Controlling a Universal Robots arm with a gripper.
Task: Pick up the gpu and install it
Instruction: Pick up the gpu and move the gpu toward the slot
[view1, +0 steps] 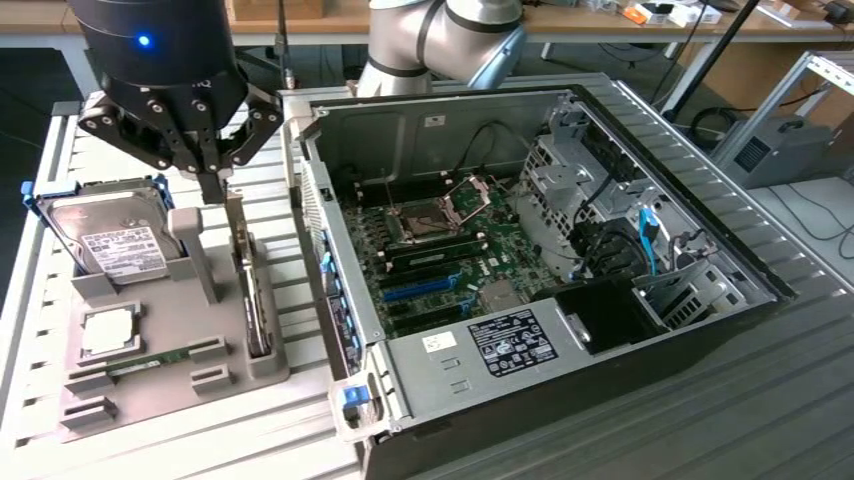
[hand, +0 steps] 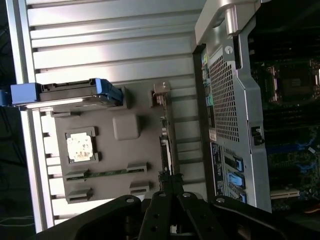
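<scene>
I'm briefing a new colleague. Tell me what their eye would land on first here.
First the open computer case, lying on its side at the exterior view's right with its motherboard bare. Next the black gripper, shut, hanging over the grey tray at that view's left. It is close above the gpu, which stands on edge there near a hard drive.

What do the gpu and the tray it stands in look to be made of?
The gpu: dark circuit board, likely fibreglass laminate, seen edge-on; its shiny silvery bracket looks like bare metal. The tray: uniform matte grey with rounded moulded posts, probably plastic, though painted metal cannot be excluded.
</scene>
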